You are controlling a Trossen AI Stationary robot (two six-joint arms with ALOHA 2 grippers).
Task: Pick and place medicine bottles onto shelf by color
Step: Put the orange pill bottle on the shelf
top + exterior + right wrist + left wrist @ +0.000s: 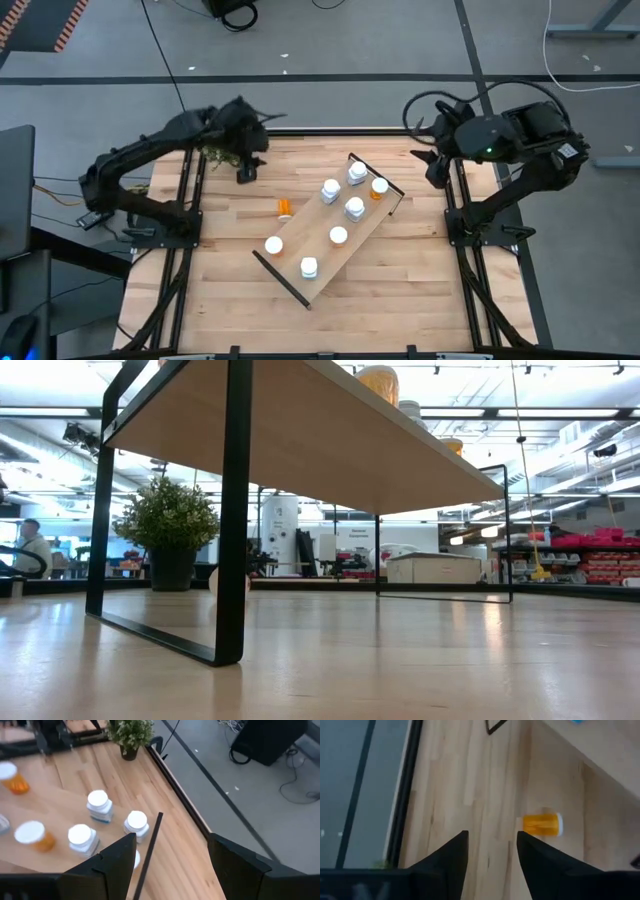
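One orange translucent pill bottle [285,207] lies tipped on the wooden counter [220,290], at nine o'clock of the long light-wood shelf [318,268]. Left gripper [246,172] hovers nearby, fingers narrowly parted, likely lining up. Right gripper [434,168] waits wide, empty.

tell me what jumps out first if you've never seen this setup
The shelf lies slantwise across the middle of the table, with seven white-capped bottles standing on it. One orange bottle lies alone on its side on the tabletop, just off the shelf's left side. The left tool hangs open near the table's far edge by the small potted plant, and the right tool waits open at the far right corner.
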